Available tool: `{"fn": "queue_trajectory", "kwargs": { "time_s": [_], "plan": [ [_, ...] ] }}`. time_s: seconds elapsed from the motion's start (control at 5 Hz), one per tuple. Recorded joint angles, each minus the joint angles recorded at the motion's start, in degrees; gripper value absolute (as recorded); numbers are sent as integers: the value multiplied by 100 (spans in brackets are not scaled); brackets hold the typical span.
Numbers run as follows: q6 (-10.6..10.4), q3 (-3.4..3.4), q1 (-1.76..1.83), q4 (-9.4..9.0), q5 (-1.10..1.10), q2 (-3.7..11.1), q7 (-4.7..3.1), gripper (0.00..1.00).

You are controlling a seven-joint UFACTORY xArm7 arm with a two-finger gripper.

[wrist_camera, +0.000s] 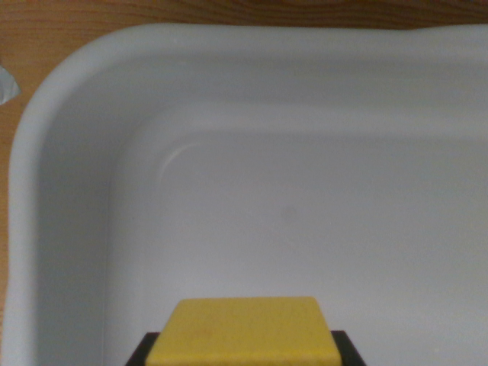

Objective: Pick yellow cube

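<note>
Gripper [242, 352] closed on yellow cube [244, 332] above white tub [69, 99]; shallow edge hold risks slipping.

one yellow cube [245, 329], one white tub [69, 99], one wooden table [46, 38]
</note>
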Motion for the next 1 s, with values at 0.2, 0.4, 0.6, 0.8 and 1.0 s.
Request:
{"fn": "queue_trajectory", "kwargs": {
  "time_s": [0.2, 0.4, 0.6, 0.8, 1.0],
  "plan": [
    [0, 0, 0, 0, 0, 0, 0, 100],
    [210, 7, -2, 146, 12, -64, -1, 100],
    [210, 7, -2, 146, 12, -64, -1, 100],
    [398, 14, -4, 277, 23, -122, -1, 100],
    [398, 14, -4, 277, 23, -122, -1, 100]
  ]
}}
